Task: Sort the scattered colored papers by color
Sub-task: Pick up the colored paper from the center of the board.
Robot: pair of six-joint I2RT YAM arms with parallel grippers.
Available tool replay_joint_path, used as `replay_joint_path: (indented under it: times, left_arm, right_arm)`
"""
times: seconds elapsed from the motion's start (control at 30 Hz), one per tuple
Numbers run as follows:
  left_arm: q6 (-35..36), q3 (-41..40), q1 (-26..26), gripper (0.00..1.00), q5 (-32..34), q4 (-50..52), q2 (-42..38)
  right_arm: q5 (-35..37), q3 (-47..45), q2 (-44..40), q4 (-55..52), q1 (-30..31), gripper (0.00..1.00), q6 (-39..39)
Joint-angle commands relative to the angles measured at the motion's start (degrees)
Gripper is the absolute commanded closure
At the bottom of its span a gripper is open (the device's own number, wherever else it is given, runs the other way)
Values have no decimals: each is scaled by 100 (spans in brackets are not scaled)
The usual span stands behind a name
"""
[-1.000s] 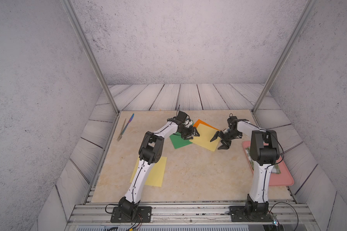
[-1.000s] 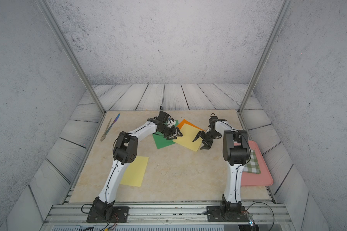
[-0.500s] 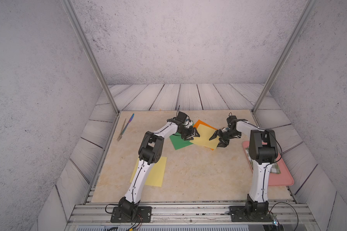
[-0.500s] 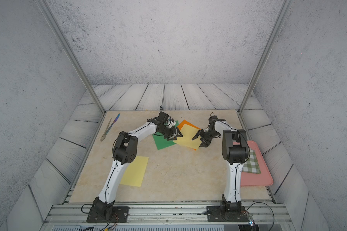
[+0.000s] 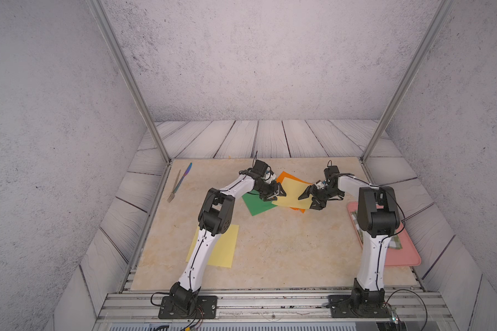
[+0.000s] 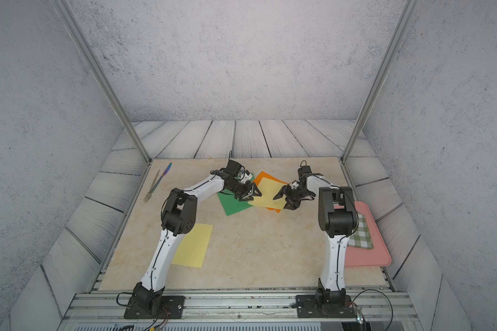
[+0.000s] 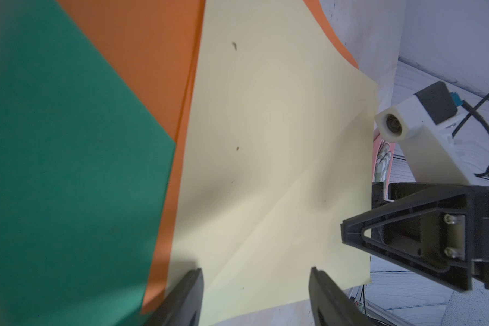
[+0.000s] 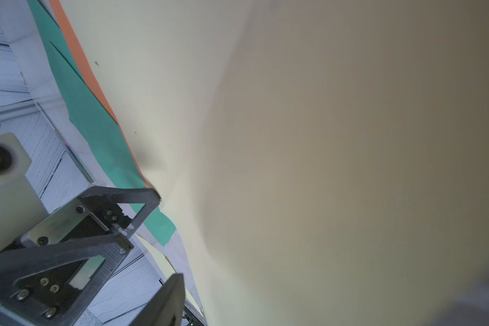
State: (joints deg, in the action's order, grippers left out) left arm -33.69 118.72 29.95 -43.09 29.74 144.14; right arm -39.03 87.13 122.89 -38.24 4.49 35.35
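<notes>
Both jaws at far yellow paper [image 5: 293, 193]

Open room across the middle and the near edge of the tabletop [image 5: 284, 252]. The far middle is tight: left gripper [image 5: 277, 195] and right gripper [image 5: 306, 203], jaws apart, face off across the top yellow paper [image 5: 294, 195], with only a narrow lane between them. Fork [image 5: 175, 186] and knife [image 5: 186, 173] sit in the far-left corner. Pink tray [image 5: 405, 258] with checked cloth [image 6: 362, 235] lines the right edge. The left arm [image 5: 204, 252] slants over the second yellow paper [image 5: 224, 249] near the left edge.
</notes>
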Motion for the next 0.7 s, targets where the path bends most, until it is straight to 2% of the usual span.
replay_joint_path:
  times: [0.0,0.1,0.3,0.5,0.67]
  left_arm:
    - [-23,-308,54,34,205,691,233]
    - [-32,-318,54,34,213,683,248]
    - [-39,-347,54,35,213,674,255]
    - [-40,-380,54,35,222,681,277]
    - [-41,-375,53,35,218,661,314]
  right_arm:
    - [681,-121,-71,-285,30,36,-163]
    - [746,-81,-144,-374,32,43,-238]
    - [800,-75,-325,-480,33,49,-288]
    - [798,-20,-563,-606,34,48,-297]
    - [718,218,-503,-685,38,55,-320]
